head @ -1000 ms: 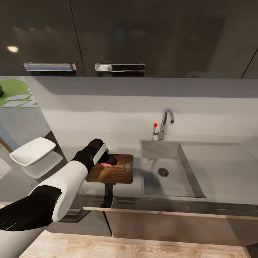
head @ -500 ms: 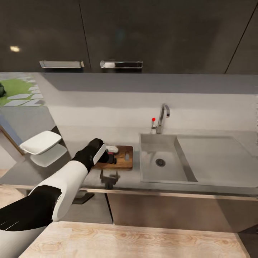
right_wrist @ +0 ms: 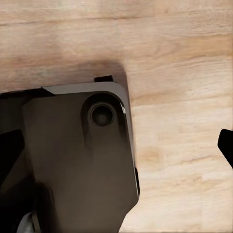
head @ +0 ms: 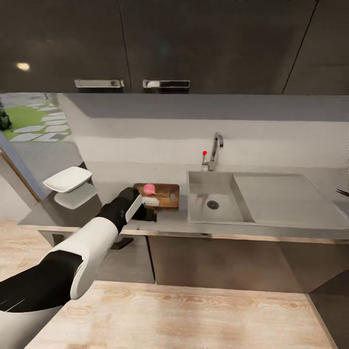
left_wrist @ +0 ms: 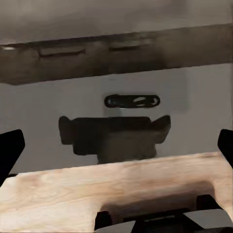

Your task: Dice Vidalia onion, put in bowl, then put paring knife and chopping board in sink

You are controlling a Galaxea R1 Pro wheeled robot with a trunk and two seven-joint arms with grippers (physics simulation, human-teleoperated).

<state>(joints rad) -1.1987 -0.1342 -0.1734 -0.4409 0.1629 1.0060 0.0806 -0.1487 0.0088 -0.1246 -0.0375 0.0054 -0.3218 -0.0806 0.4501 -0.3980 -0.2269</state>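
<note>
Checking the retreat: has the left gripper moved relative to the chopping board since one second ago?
Yes. The left gripper has drawn back off the chopping board, toward the front edge of the countertop.

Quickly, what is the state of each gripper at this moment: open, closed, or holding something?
Left gripper: open, holding nothing, at the near edge of the brown wood-grain chopping board.
Right gripper: cannot be told; one dark fingertip shows over the light wood floor.

I backed the base off, so the view widened; my left pincer [head: 151,213] came back off the chopping board [head: 162,196], uncovering a pink piece [head: 149,188] on it.
</note>
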